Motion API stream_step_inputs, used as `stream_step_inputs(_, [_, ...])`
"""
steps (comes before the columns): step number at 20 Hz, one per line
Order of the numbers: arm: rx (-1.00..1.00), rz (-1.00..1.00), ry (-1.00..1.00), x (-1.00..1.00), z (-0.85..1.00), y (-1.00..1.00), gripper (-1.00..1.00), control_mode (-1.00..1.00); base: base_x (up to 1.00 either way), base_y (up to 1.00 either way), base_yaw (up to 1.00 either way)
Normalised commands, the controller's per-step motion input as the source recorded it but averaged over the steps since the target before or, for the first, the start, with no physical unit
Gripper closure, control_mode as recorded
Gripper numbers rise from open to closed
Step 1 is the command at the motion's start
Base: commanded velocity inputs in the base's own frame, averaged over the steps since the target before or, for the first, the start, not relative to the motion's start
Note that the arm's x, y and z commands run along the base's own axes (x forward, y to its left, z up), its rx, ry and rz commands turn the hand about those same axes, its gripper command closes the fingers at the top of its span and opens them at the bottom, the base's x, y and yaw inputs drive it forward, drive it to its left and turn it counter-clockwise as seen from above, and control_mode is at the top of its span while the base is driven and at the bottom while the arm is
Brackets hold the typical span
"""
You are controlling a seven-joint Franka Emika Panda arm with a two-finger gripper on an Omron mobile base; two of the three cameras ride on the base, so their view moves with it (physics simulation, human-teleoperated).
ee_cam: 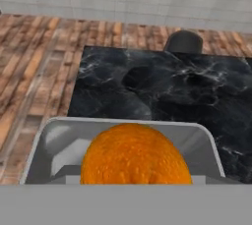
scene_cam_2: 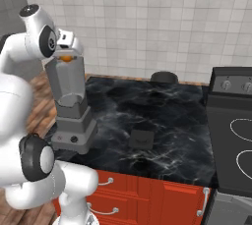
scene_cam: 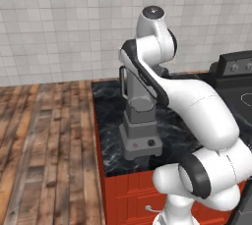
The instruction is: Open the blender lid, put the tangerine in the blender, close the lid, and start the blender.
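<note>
Gripper point(scene_cam_2: 67, 56) is gripping the tangerine point(ee_cam: 135, 154), jaws shut on it, hovering directly over the blender's point(scene_cam_2: 69, 102) open rim; jar lying straight below. Lid point(scene_cam_2: 141, 139) is resting on counter point(scene_cam_2: 172, 116), off to blender's right.

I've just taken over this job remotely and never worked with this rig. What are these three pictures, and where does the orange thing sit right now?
The white machine is a robot arm on a driving base. Two pictures come from cameras on the base, behind the arm to its left and right. The third looks along the hand itself.

On the dark marble counter stands the blender, a grey jar on a stepped base. Its lid is off and lies flat on the counter, apart from the blender. A dark round object sits by the wall.

The gripper is at the open jar's rim with the tangerine right over the opening. The jaws themselves are hidden, so I cannot tell whether they grip it or have let go.
</note>
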Motion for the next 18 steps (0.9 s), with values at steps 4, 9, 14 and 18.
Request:
stream_step_inputs(4, [-0.01,0.05,0.19,0.46,-0.70,0.00,1.00,-1.00,0.00,0.00,0.00])
stream_step_inputs(9, [0.00,0.05,0.15,0.28,-0.58,0.02,1.00,-1.00,0.00,0.00,0.00])
stream_step_inputs(14, [0.01,0.06,0.06,-0.01,-0.56,0.00,1.00,-1.00,0.00,0.00,0.00])
stream_step_inputs(18, [0.01,0.01,0.00,-0.11,-0.19,0.17,1.00,-1.00,0.00,0.00,0.00])
